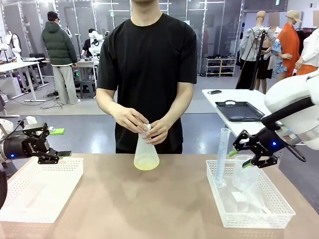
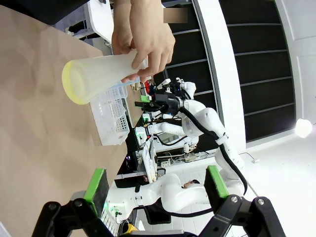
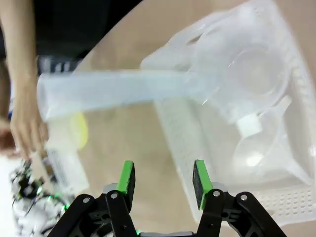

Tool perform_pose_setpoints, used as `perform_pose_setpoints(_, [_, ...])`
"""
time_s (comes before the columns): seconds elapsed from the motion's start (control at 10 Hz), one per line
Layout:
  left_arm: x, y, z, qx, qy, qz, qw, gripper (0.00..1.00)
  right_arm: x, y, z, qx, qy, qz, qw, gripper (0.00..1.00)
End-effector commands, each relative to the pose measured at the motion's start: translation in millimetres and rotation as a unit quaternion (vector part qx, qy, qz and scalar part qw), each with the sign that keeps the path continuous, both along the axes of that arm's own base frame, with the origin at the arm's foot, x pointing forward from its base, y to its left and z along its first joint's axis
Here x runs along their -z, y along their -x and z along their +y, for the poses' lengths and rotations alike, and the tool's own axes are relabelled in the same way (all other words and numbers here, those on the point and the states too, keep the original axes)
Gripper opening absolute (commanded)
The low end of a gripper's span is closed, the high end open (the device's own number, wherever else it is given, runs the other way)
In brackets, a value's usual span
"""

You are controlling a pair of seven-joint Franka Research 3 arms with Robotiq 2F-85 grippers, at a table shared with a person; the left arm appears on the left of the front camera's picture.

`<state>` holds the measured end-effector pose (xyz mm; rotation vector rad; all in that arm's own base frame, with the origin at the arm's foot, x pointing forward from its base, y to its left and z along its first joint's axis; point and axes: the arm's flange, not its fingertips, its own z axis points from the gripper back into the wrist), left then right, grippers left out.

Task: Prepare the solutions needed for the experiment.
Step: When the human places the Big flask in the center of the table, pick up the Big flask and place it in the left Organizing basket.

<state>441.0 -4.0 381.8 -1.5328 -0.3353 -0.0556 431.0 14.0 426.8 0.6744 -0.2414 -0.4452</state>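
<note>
Centre: a conical flask (image 1: 146,152) stood upright on the brown table (image 1: 149,204), held at its neck by a person at the far side, with one hand (image 1: 130,119) above and the other hand (image 1: 159,131) beside the mouth. The solution (image 1: 146,163), a pale yellow-green watery liquid, lay as a shallow layer in the bottom of this flask; in the left wrist view it appeared as a yellow band (image 2: 69,84) at the flask's base.

Left: the left gripper (image 1: 61,143) hung above the far edge of the left basket (image 1: 65,191), a white perforated tray. Its green-padded fingers stood wide apart with nothing between them.

Right: the right gripper (image 1: 240,158) hovered over the right basket (image 1: 249,224), just beside the rim of a clear beaker (image 1: 245,174). Its fingers were parted, and its own wrist view showed the gap between them empty. A graduated cylinder (image 1: 222,157) stood upright in the far-left part of that basket, close to the gripper but apart from it.
</note>
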Motion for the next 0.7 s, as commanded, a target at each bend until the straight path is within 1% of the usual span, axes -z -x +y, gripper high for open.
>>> perform_pose_setpoints(0.0, [-1,0,0,-0.002,-0.002,0.000,1.000,1.00,-6,25,-21,-0.071,-0.070,-0.019,0.995,0.60])
perform_pose_setpoints(0.1, [-1,0,0,-0.002,-0.002,0.000,1.000,1.00,-13,30,-30,-0.112,-0.106,-0.056,0.986,0.60])
perform_pose_setpoints(0.2, [-1,0,0,-0.002,-0.002,0.000,1.000,1.00,-14,31,-39,-0.106,-0.107,-0.081,0.985,0.60])
perform_pose_setpoints(0.3, [-1,0,0,-0.002,-0.002,0.000,1.000,1.00,-9,30,-45,-0.136,-0.143,-0.116,0.974,0.60])
perform_pose_setpoints(0.4, [-1,0,0,-0.002,-0.002,0.000,1.000,1.00,-2,27,-50,-0.148,-0.173,-0.139,0.964,0.60])
perform_pose_setpoints(0.5, [-1,0,0,-0.002,-0.002,0.000,1.000,1.00,4,22,-56,-0.165,-0.223,-0.140,0.951,0.60])
perform_pose_setpoints(0.6, [-1,0,0,-0.002,-0.002,0.000,1.000,1.00,10,18,-61,-0.159,-0.264,-0.135,0.942,0.60])
